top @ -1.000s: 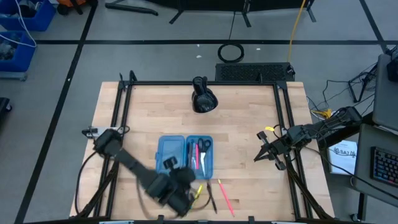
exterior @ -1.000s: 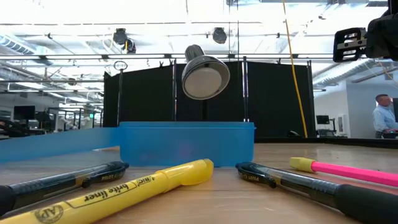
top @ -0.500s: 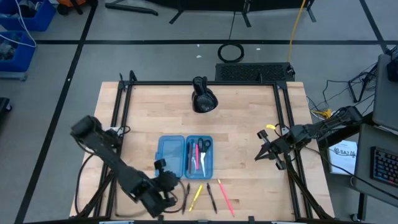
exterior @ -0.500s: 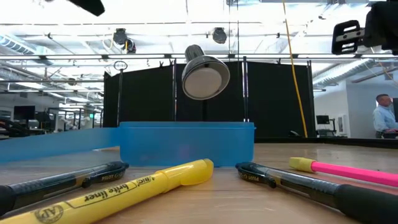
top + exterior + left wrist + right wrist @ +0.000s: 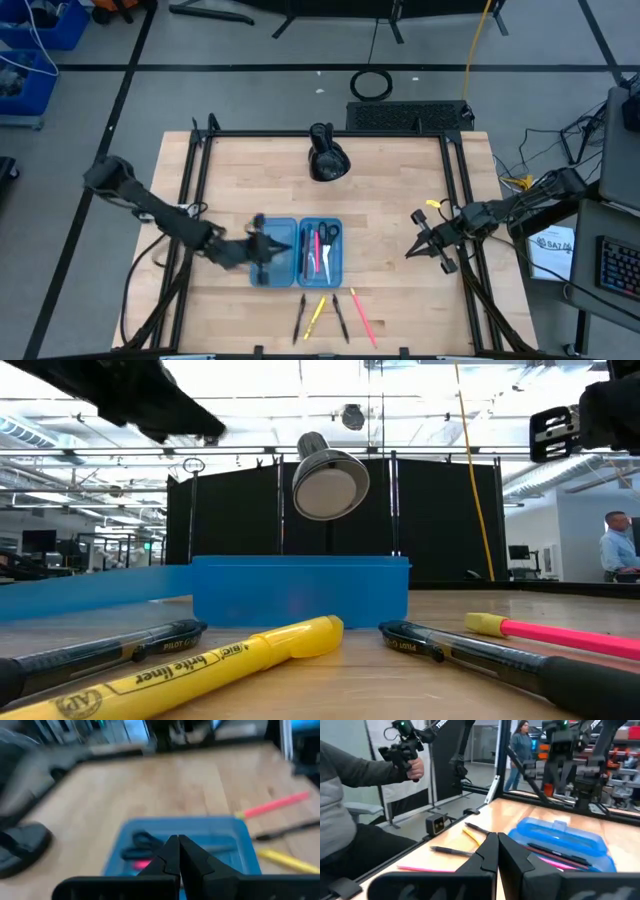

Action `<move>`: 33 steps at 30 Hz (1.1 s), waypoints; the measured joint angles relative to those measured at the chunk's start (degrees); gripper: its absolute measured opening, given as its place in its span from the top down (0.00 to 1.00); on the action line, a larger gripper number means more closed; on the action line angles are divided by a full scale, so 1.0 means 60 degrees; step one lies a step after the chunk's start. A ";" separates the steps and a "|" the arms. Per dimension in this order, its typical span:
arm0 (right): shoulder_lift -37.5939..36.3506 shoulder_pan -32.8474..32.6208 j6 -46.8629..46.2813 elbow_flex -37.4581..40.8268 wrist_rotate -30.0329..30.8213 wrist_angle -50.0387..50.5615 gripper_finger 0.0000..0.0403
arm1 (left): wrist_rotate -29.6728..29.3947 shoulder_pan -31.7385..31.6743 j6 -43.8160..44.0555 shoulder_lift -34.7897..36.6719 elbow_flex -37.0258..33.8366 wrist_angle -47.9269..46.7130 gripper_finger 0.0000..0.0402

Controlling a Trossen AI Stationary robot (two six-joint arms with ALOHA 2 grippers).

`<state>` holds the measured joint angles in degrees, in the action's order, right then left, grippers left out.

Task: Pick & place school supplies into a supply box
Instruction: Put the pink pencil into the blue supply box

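Above supply box (image 5: pixel 298 252), left end effector (image 5: pixel 282 247) closed

One blue supply box (image 5: pixel 298 252), one pair of scissors (image 5: pixel 331 232) and three pens inside; four more pens (image 5: pixel 330 317) lie loose in front of it.

The left arm reaches from the table's left edge across toward the middle, bent at the elbow, and its left gripper (image 5: pixel 268 246) hangs with the fingers (image 5: pixel 170 854) pressed shut and nothing between them. The right arm stays out by the table's right edge, stretched inward, with the right gripper (image 5: pixel 413 249) pointing toward the table's centre. Its fingers (image 5: pixel 489 851) are also closed tight together and hold nothing.
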<state>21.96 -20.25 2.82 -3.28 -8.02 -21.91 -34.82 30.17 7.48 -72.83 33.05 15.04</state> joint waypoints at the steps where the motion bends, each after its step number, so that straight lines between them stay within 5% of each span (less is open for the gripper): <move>1: 0.0039 0.0000 -0.0106 0.0002 0.0121 0.0006 1.00 | -0.0140 0.0004 -0.0160 0.0470 -0.0390 0.0389 0.99; 6: 0.0313 -0.0005 -0.0855 0.0002 0.0165 0.0123 1.00 | 0.0033 0.0203 -0.0620 0.2348 -0.2590 0.2832 0.99; 12: 0.0707 -0.0007 -0.1312 -0.0002 0.0378 -0.0064 1.00 | 0.1203 0.0071 -0.2063 0.3079 -0.4446 0.5886 0.99; 19: 0.1580 -0.0251 -0.2711 -0.0461 0.1797 -0.0616 1.00 | 0.0750 -0.0224 -0.2199 0.3160 -0.5206 0.6458 0.98; 24: 0.3518 -0.1643 -0.3102 -0.2786 0.3809 0.0024 1.00 | 0.0392 -0.0277 -0.2311 0.3147 -0.5266 0.6445 0.98; 30: 0.6765 -0.2867 -0.4481 -0.7091 0.6659 0.4575 1.00 | -0.0127 -0.0328 -0.2482 0.3147 -0.5266 0.6464 0.98; 33: 0.8330 -0.2799 -0.6148 -0.8887 0.7077 0.7115 1.00 | -0.0572 -0.0524 -0.2837 0.3147 -0.5266 0.6464 0.98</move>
<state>71.94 -37.04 -34.07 -56.60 34.44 20.78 -38.26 27.03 -9.54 -53.95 1.45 53.82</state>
